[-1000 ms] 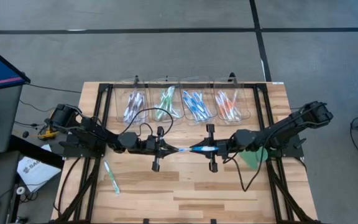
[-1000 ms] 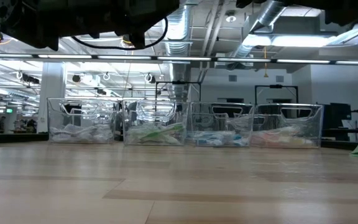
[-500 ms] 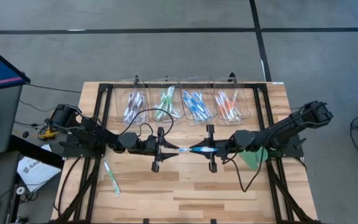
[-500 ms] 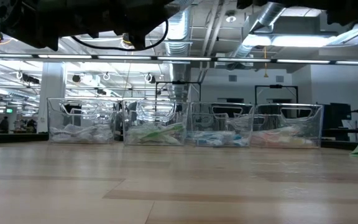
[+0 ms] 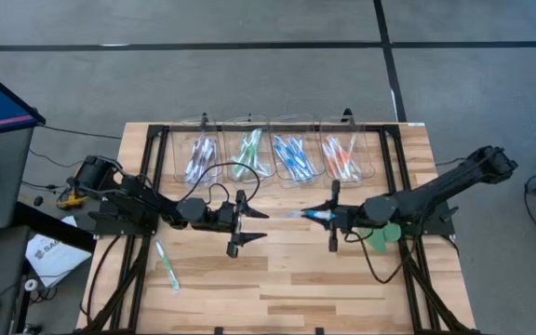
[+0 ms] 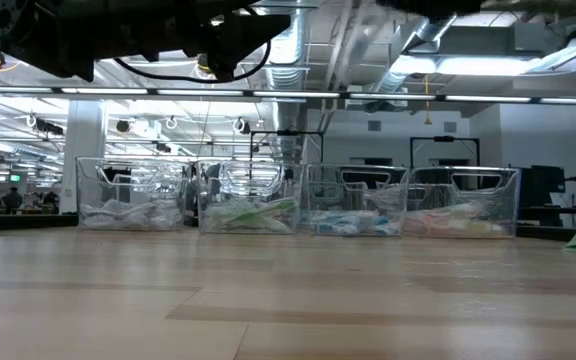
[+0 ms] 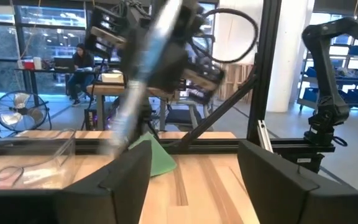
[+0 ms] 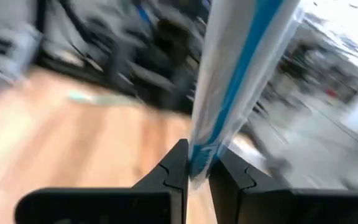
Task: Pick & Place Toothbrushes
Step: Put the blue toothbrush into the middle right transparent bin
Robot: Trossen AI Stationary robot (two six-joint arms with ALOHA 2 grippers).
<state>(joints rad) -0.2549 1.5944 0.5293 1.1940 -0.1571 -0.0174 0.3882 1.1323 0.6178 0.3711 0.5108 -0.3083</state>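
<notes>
My right jaws (image 5: 329, 215) are pinching a blue-striped toothbrush (image 8: 238, 81) — in the right wrist view its handle sits clamped between the two dark fingers (image 8: 176, 169) and rises up past them. From above, I see it held over the middle of the bench (image 5: 277, 288), just in front of the four clear bins (image 5: 275, 160) lined along the far edge. My left jaws (image 5: 247, 227) are spread wide and grip nothing; they hang above the bench to the left of the right jaws, a gap between the two. The bins hold sorted toothbrushes — purple, green, blue and orange. One green toothbrush (image 5: 166, 264) lies loose on the bench near the left frame. A green disc (image 5: 380, 234) shows under the right arm.
</notes>
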